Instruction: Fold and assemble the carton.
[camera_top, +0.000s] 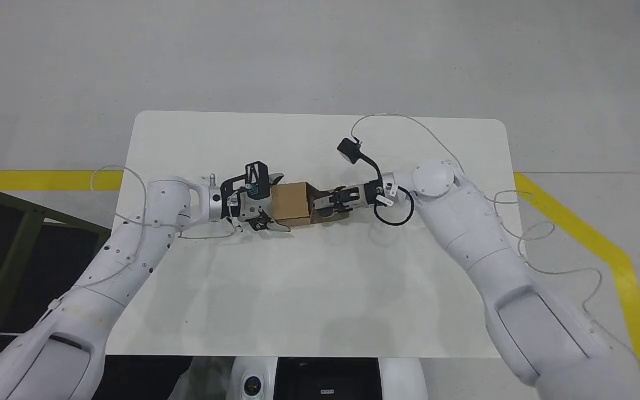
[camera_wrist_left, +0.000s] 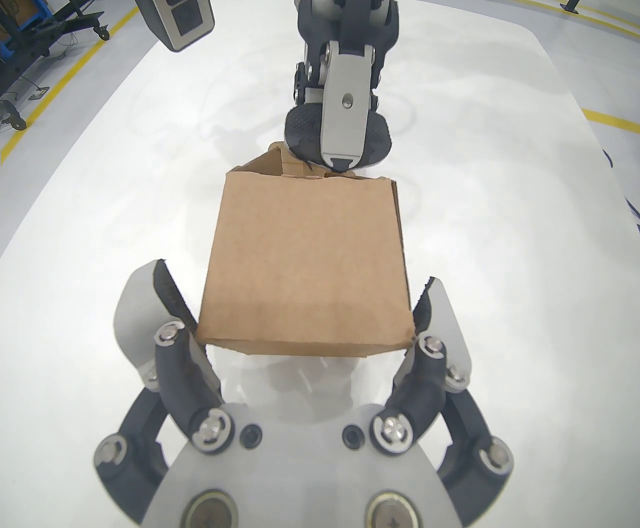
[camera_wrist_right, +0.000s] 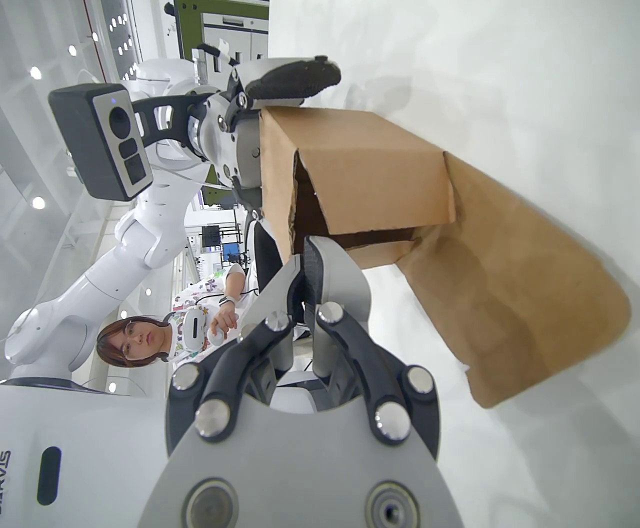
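Note:
A small brown carton (camera_top: 293, 200) is near the middle of the white table (camera_top: 330, 300). My left gripper (camera_top: 270, 208) is at its left end. In the left wrist view the fingers (camera_wrist_left: 172, 300) stand wide on either side of the carton (camera_wrist_left: 305, 250), open and not gripping it. My right gripper (camera_top: 332, 206) is at the carton's other, open end. Its jaws are shut, tips (camera_wrist_right: 304, 250) at the edge of the opening (camera_wrist_right: 320, 210). One large flap (camera_wrist_right: 515, 290) hangs outward from the carton (camera_wrist_right: 360, 160).
The table has bare surface in front of and behind the carton. A black wrist camera (camera_top: 350, 150) on a cable sticks up behind the right gripper. Yellow floor tape (camera_top: 560, 215) runs past both table sides.

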